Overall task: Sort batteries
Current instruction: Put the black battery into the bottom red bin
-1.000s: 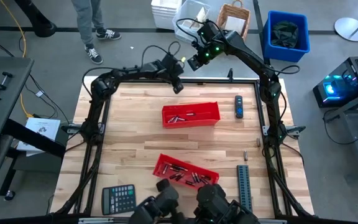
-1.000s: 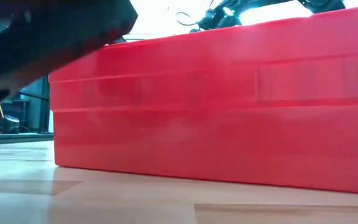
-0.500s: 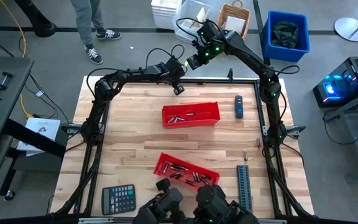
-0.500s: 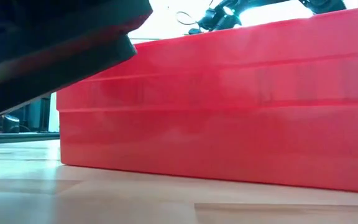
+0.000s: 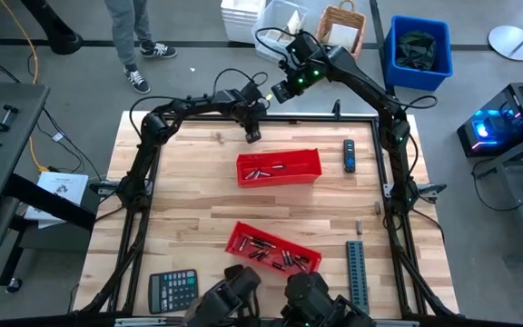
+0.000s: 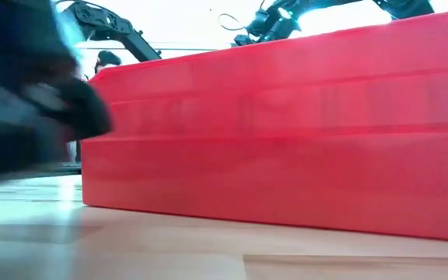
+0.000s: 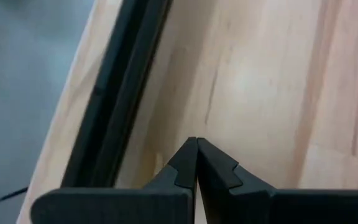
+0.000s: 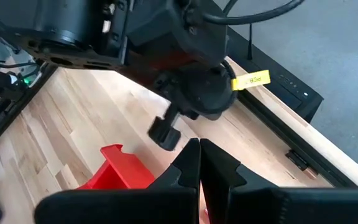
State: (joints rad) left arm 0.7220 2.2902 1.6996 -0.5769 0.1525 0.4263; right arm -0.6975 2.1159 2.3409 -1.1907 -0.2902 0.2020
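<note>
left gripper – clenched, pointing down near far red tray | right gripper – clenched, raised beyond table's far edge

We see the batteries as tiny dark cylinders lying flat in two groups. A handful rest scattered in the red tray near the worktop's middle. A denser heap fills the second red tray, which sits tilted nearer the front edge. Two loose ones lie on the bare wood at the right.
</note>
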